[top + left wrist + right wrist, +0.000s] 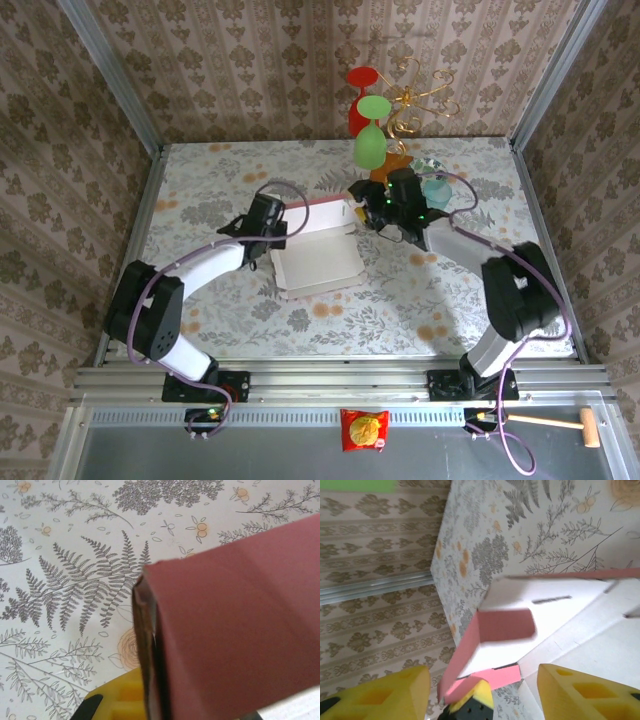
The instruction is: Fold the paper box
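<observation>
Roughly halfway: paper box mid-table has its back wall up, side flaps untucked. Left gripper pinches its left wall; right gripper is spread around a corner flap.

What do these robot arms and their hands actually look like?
The left arm and right arm are white tubes linked by bulky black joints, each trailed by a purple cable. The right hand has chunky yellow fingers with cut-out hollows. The left hand is black with a yellow finger. Small green lights glow near the right wrist.
</observation>
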